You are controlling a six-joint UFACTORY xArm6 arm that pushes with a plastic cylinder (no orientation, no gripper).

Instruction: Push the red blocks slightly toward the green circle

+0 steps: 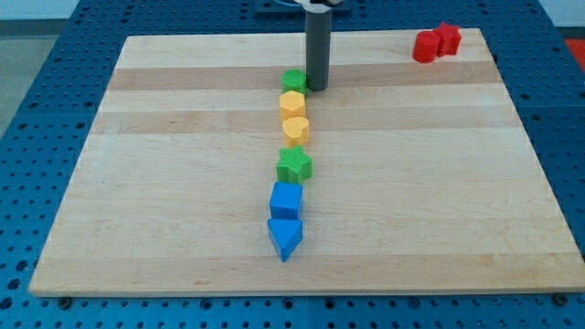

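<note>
Two red blocks sit touching at the view's top right: one (425, 47) on the left and one (447, 38) on the right, near the board's corner. The green circle (293, 80) lies at the top of a column of blocks near the board's middle. My tip (317, 87) rests on the board right beside the green circle, on its right, and far to the left of the red blocks.
Below the green circle runs a column: a yellow hexagon (292, 102), a yellow heart (295, 131), a green star (294, 165), a blue cube (285, 199) and a blue triangle (284, 238). The wooden board (137, 183) lies on a blue pegboard.
</note>
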